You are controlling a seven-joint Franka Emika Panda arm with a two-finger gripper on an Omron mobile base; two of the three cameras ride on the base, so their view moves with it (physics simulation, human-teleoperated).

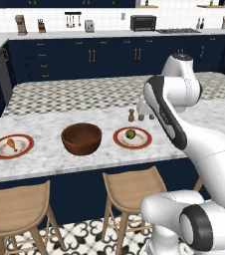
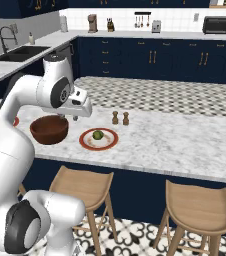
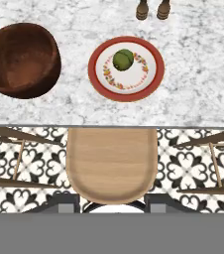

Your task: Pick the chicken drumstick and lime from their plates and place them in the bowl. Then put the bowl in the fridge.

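While the hand [image 3: 112, 207] looks straight down from above the near edge of the worktop [image 3: 198, 74], its two dark fingertips [image 3: 64, 202] stand well apart at the bottom of the hand view, with nothing between them. Directly above them in that frame sits a wooden stool [image 3: 112, 163] over a patterned tile floor [image 3: 188, 168]. Higher up, at upper centre, the lime [image 3: 123, 59] lies on a red-rimmed plate [image 3: 153, 74], slightly toward the plate's upper left. The bowl [image 3: 20, 59] stands just beside that plate at the upper left, apart from it. Two small brown shakers [image 3: 152, 9] stand at the top edge.

From the left base view, the bowl [image 1: 81, 138] sits at centre between two plates: the lime [image 1: 130, 133] on the right one [image 1: 132, 138], and the chicken drumstick [image 1: 13, 145] on the left one [image 1: 11, 146], near the frame's left edge. The right base view shows the lime [image 2: 98, 134] on its plate [image 2: 98, 139] at centre, the bowl [image 2: 49, 129] to its left, partly behind the arm.
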